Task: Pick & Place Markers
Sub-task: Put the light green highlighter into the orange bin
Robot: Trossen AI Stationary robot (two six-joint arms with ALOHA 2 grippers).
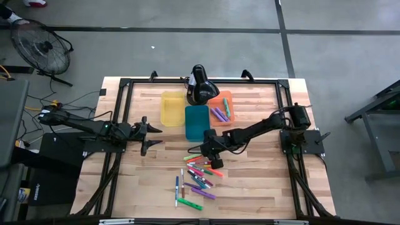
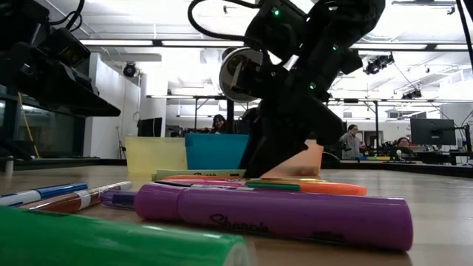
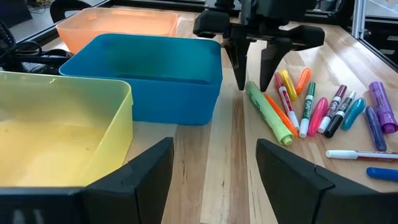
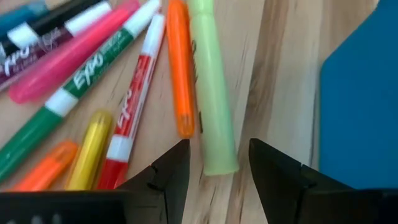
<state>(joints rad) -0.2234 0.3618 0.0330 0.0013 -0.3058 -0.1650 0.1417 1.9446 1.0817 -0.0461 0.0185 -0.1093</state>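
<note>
Several markers lie in a loose pile (image 1: 197, 175) on the wooden table, near its front middle. My right gripper (image 4: 217, 146) is open and low over the far end of the pile. Its fingers stand on either side of one end of a light green marker (image 4: 210, 81) without touching it. An orange marker (image 4: 177, 68) lies right beside the green one. The left wrist view shows the right gripper (image 3: 254, 71) above that green marker (image 3: 268, 115). My left gripper (image 1: 153, 137) waits open at the left, level with the bins. The orange bin (image 1: 228, 97) holds purple and green markers (image 1: 220, 112).
The yellow bin (image 1: 170, 107), blue bin (image 1: 196, 123) and orange bin stand side by side at the far middle. The blue bin's wall (image 4: 360, 93) is close beside my right gripper. A black camera mount (image 1: 200, 84) stands behind them. Bare wood lies left of the pile.
</note>
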